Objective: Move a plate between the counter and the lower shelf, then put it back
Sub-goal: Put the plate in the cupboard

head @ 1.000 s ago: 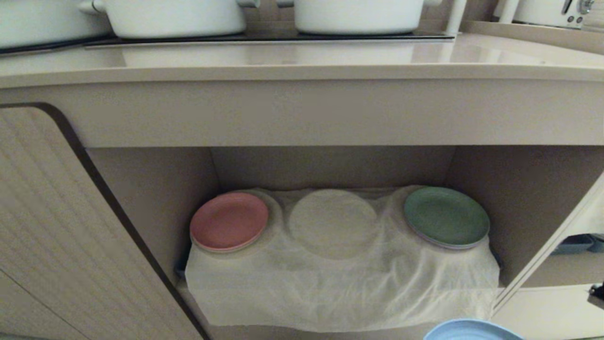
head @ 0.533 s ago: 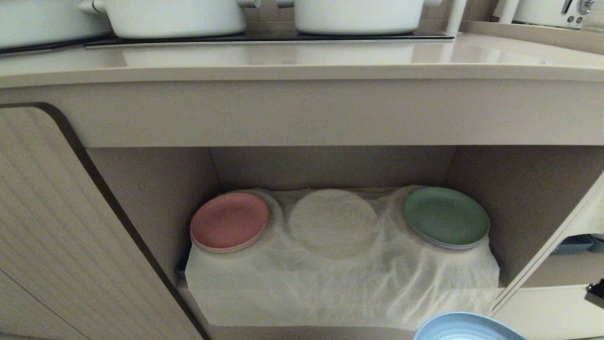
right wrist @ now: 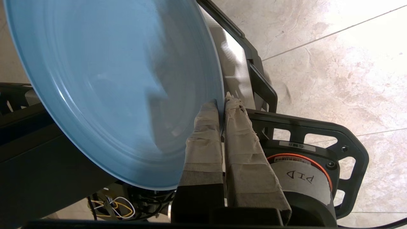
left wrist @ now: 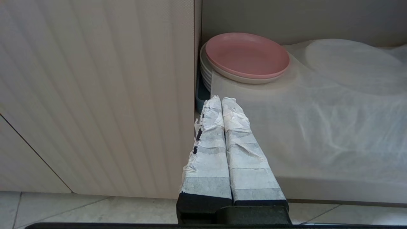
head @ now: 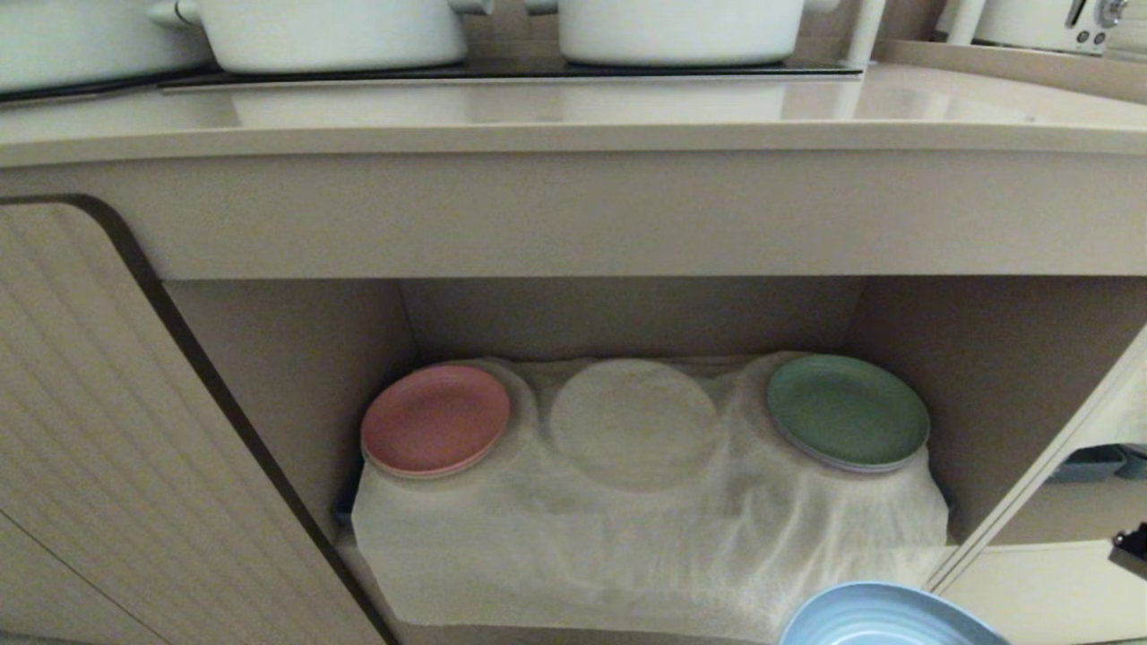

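Note:
The light blue plate peeks in at the bottom edge of the head view, low and in front of the lower shelf, right of centre. In the right wrist view the plate is tilted on edge, and my right gripper is shut on its rim, one taped finger on each face. The shelf's white cloth has a bare round hump in the middle. The counter runs across above. My left gripper is shut and empty, parked low by the ribbed door beside the shelf.
A pink plate lies on the left hump and a green plate on the right. White pots stand on the black hob. A ribbed cabinet door flanks the niche on the left. Below the held plate are my own base frame and the tiled floor.
The blue plate has risen a little and shifted left at the bottom of the head view, showing more of itself. The shelf, the other plates and the left arm are unchanged.

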{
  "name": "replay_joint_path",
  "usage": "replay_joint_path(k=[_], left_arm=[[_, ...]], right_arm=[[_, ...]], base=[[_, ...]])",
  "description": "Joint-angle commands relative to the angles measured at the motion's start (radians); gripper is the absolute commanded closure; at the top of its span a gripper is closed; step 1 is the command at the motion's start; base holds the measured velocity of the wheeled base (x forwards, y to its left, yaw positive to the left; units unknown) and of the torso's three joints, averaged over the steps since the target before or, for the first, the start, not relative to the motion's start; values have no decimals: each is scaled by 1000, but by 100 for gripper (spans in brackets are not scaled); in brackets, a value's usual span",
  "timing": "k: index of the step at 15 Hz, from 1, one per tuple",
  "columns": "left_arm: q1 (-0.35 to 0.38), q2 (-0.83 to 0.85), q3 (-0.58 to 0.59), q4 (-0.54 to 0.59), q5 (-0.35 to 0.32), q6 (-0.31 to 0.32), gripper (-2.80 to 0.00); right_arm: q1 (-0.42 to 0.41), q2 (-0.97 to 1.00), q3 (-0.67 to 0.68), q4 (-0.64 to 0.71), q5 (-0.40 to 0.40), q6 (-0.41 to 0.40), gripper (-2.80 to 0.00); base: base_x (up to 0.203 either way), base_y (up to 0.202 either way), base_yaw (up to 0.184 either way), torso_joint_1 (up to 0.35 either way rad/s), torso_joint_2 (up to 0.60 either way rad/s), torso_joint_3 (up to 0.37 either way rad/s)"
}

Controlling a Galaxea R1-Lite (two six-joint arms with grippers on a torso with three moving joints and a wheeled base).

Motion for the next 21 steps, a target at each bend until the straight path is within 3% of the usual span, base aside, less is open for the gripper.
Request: replay_joint_path(k=[1, 21], left_arm=[[0, 0, 0, -1, 1, -1, 0], [0, 0, 0, -1, 1, -1, 0]], right_arm=[[0, -14, -1, 9, 2, 1, 0], [1, -28, 10, 11, 4, 2, 0]], base=[[0, 0, 0, 0, 0, 0], [0, 0, 0, 0, 0, 0]])
